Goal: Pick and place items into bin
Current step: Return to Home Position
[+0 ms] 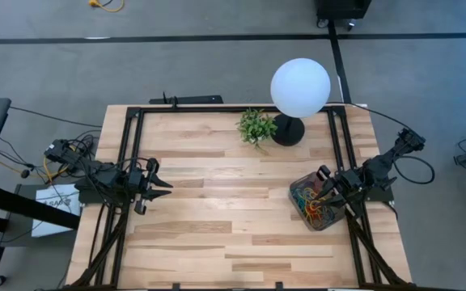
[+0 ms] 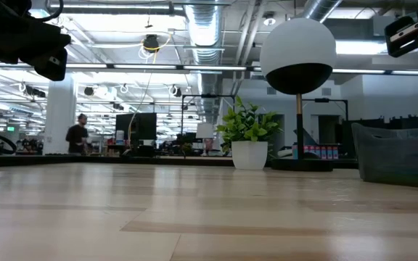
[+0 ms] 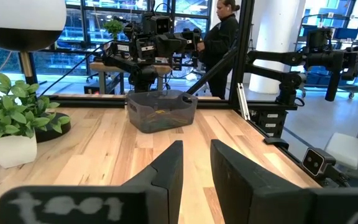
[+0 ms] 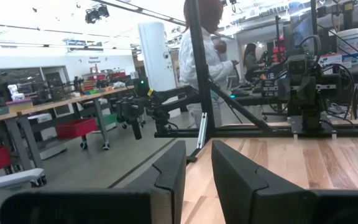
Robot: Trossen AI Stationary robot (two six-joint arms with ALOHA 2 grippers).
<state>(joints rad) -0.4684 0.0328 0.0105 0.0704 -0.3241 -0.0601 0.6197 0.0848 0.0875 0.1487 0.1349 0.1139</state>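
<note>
Light wood planks make up the table [image 1: 217,234], and grey floor lies all around it.

The left gripper [image 3: 196,144] hangs up off the wood near the table's left edge. It points across the table toward the other side. Its two dark fingers stand a little way apart, with a thin gap between them. Nothing is in that gap.

The right gripper [image 4: 197,144] is on the table's right side, up in the air just above the bin [image 3: 145,121]. Its fingers are a little way apart too, and it has hold of nothing.

The bin is a small, dark, see-through tub with round corners. It sits flat on the wood close to the right edge of the table. Inside it lies a tangled heap of rubber bands [image 1: 314,208] in red, yellow, green and blue. From the side they show only faintly through the dark wall.

Farther back, by the far edge of the table, stands a little green plant [image 1: 256,126] in a white pot. Just beside it is a lamp [image 1: 300,87] with a black round foot and a big white ball on top.

Past the table, behind the bin, a person [image 3: 222,43] in dark clothes stands among work benches and other machines.
</note>
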